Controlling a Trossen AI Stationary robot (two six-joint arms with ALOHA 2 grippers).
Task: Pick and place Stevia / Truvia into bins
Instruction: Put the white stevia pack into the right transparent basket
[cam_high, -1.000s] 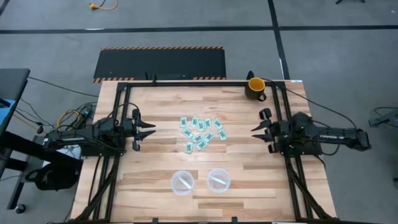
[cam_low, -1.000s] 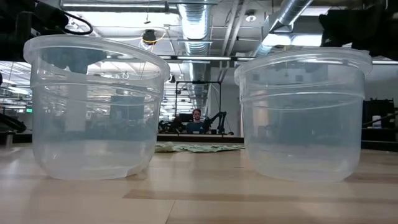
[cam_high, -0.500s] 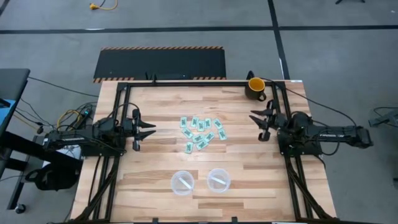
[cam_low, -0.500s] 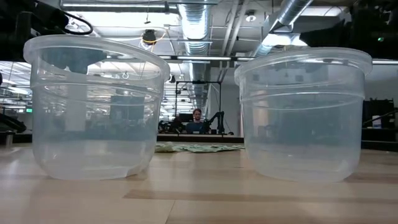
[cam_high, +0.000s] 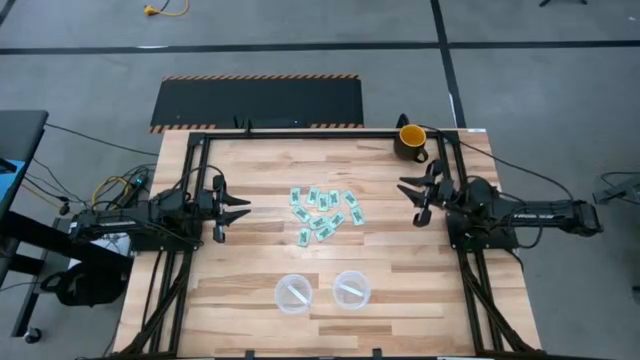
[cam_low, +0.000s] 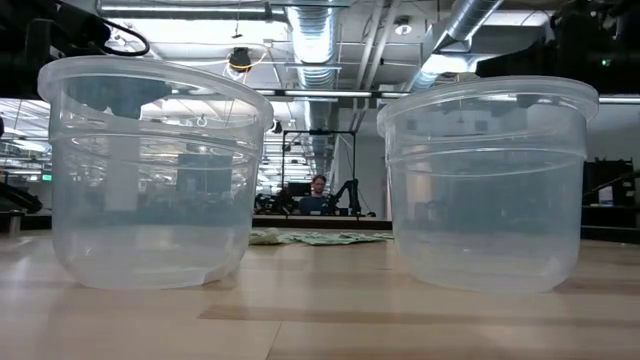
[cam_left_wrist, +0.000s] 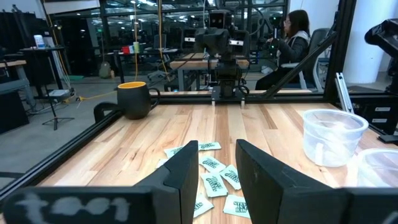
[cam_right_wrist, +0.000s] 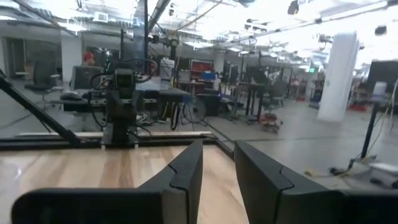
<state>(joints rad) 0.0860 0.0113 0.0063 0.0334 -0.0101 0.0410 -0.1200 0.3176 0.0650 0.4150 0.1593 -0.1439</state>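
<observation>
About a dozen light-green Stevia / Truvia packets (cam_high: 322, 212) lie flat in a loose cluster at the table's middle; the left wrist view shows them just beyond the fingers (cam_left_wrist: 214, 177). The bins, two clear cups (cam_high: 294, 293) (cam_high: 351, 289), stand upright side by side near the front edge and fill the low view (cam_low: 150, 170) (cam_low: 485, 185). My left gripper (cam_high: 241, 208) hovers open at the left side, pointing level at the packets. My right gripper (cam_high: 411, 200) hovers open at the right side, angled toward the far left, with nothing between its fingers (cam_right_wrist: 217, 180).
A yellow-and-black mug (cam_high: 411, 140) stands at the far right corner, close behind my right gripper. A black frame (cam_high: 300, 133) runs round the table's edges. Bare wood lies between the packets and each gripper. A person (cam_left_wrist: 295, 37) sits beyond the table.
My right gripper has swung its fingers round from pointing straight at the packets toward the table's far edge, staying about where it was and staying open. The packets and cups have kept still.
</observation>
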